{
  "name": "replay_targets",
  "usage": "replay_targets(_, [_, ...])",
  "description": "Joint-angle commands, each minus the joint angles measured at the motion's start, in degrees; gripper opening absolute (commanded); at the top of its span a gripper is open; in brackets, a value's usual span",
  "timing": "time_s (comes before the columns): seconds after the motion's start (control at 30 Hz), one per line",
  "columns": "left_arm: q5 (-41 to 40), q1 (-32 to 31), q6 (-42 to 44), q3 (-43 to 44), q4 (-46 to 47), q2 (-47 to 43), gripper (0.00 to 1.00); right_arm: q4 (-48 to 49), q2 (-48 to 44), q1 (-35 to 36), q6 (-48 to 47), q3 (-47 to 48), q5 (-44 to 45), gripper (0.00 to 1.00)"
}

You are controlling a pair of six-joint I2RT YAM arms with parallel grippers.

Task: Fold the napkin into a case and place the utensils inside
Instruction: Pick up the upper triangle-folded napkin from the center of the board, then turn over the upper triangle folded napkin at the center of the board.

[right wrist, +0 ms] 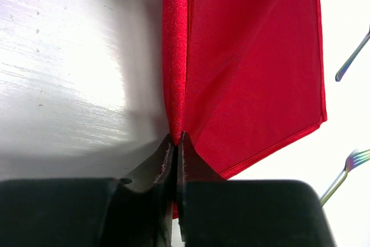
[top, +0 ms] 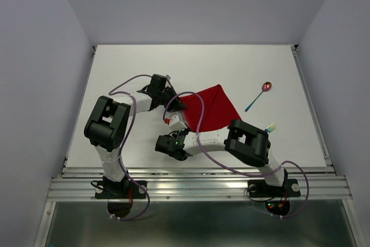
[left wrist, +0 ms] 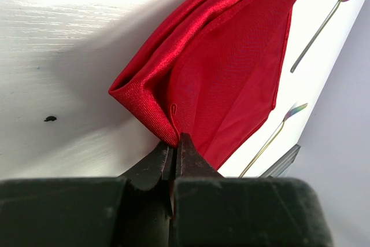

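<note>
The red napkin (top: 213, 108) lies partly folded at the table's middle, its left edge lifted and doubled. My left gripper (top: 178, 106) is shut on the napkin's folded corner (left wrist: 173, 125), cloth pinched between the tips (left wrist: 176, 143). My right gripper (top: 174, 122) is shut on the same folded edge nearer me (right wrist: 177, 140), and the napkin (right wrist: 248, 67) spreads away beyond it. The spoon (top: 261, 93) with a shiny red bowl lies to the right of the cloth and shows as a thin handle (left wrist: 321, 27). The fork (top: 270, 126) lies by my right elbow, its tines visible (right wrist: 354, 159) (left wrist: 292, 111).
The white table (top: 133, 67) is walled by pale panels on three sides. A metal rail (top: 196, 186) runs along the near edge by the arm bases. Purple cables (top: 199, 114) loop over the napkin's left part.
</note>
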Motion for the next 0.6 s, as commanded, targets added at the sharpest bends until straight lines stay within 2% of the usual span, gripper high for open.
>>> replay_targets(0.0, [0.75,0.06,0.94,-0.27,0.39,-3.34,0.00,-0.69,-0.81,0.20,2.85,1.04,1.49,0.01])
replay_targets(0.27, [0.66,4.01,6.39,3.15,-4.61,-6.68,0.00,10.56,-8.99,0.20,-7.43,1.73,-10.89,0.01])
replay_targets(0.4, [0.31,8.31,8.68,3.94,-7.95,-10.98,0.00,12.06,-8.38,0.20,-10.42,8.05,-17.30,0.01])
replay_targets(0.57, [-1.10,17.01,12.62,4.91,-15.14,-16.34,0.00,14.17,-4.44,0.20,-13.15,20.01,-27.57,0.01])
